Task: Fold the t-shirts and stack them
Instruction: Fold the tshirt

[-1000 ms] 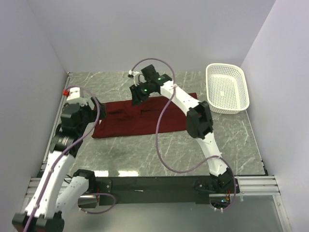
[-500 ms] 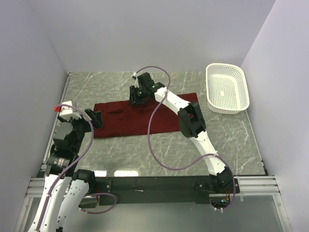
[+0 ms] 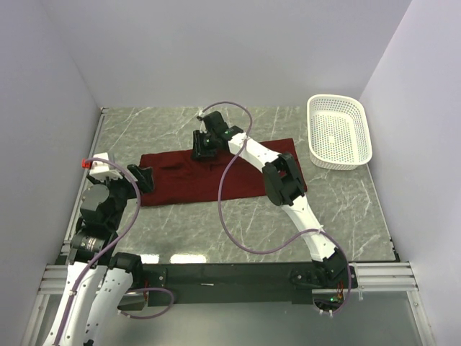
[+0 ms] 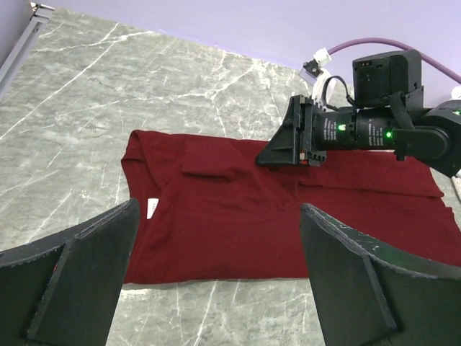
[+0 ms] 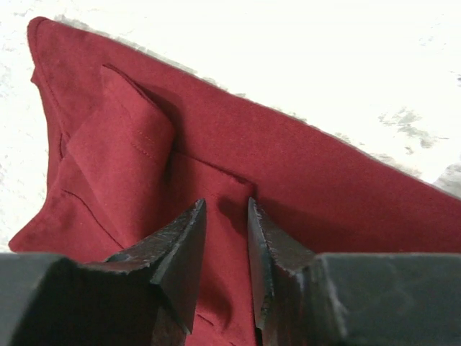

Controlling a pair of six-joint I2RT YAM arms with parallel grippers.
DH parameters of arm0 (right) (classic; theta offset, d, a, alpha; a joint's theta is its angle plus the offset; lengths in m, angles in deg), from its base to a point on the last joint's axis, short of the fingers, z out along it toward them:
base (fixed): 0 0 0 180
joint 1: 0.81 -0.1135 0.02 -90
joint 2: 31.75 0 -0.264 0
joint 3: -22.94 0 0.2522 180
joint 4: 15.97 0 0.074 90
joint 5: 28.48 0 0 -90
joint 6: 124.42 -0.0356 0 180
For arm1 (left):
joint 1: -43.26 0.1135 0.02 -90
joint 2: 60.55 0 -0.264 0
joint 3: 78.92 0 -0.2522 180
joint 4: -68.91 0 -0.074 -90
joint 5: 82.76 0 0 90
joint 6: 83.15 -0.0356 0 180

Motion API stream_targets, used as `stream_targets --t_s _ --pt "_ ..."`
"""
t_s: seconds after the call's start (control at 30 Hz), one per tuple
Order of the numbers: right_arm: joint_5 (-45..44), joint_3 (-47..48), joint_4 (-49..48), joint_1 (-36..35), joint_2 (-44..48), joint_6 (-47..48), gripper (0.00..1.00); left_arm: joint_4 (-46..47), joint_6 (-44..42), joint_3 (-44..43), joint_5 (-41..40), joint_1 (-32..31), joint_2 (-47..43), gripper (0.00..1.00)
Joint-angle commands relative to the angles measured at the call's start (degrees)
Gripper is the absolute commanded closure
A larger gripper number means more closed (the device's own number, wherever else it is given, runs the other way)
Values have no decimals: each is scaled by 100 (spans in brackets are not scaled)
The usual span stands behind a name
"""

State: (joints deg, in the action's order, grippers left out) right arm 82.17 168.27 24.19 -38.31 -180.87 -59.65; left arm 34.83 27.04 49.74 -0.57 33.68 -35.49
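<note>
The maroon t-shirt (image 3: 216,176) lies flat on the marble table as a wide folded strip, with a small white label near its left end (image 4: 151,207). My right gripper (image 3: 200,148) is down on the shirt's far edge left of the middle. In the right wrist view its jaws (image 5: 227,205) stand narrow with a ridge of the shirt's cloth (image 5: 324,194) between them, beside a folded sleeve flap (image 5: 119,144). My left gripper (image 3: 142,178) is open and empty, hovering over the shirt's left end. In its own view the jaws (image 4: 220,209) stand wide above the shirt's near edge (image 4: 238,223).
A white mesh basket (image 3: 338,133) stands at the back right, apart from the shirt. The right arm (image 3: 288,180) reaches across the shirt's right half. Purple walls close in the table on the left, back and right.
My right gripper has come down from above the cloth onto the shirt's far edge. My left arm has pulled back toward the near left, its gripper now over the shirt's left end.
</note>
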Motion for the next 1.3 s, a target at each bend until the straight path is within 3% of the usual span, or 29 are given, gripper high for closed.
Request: stream_targets --t_s 0.0,0.4,0.73,1.27 --pt "124 203 -196 -65 -109 -26 64 274 -111 23 -1 -17 -71 2" --pt "-192 194 15 -135 -73 -34 71 283 -94 49 -1 -17 -177 2" --pt "-113 211 -46 -91 102 115 100 300 -120 67 -10 -26 -159 2" --pt "-333 -281 -249 172 955 370 100 327 -155 93 43 -17 -151 2"
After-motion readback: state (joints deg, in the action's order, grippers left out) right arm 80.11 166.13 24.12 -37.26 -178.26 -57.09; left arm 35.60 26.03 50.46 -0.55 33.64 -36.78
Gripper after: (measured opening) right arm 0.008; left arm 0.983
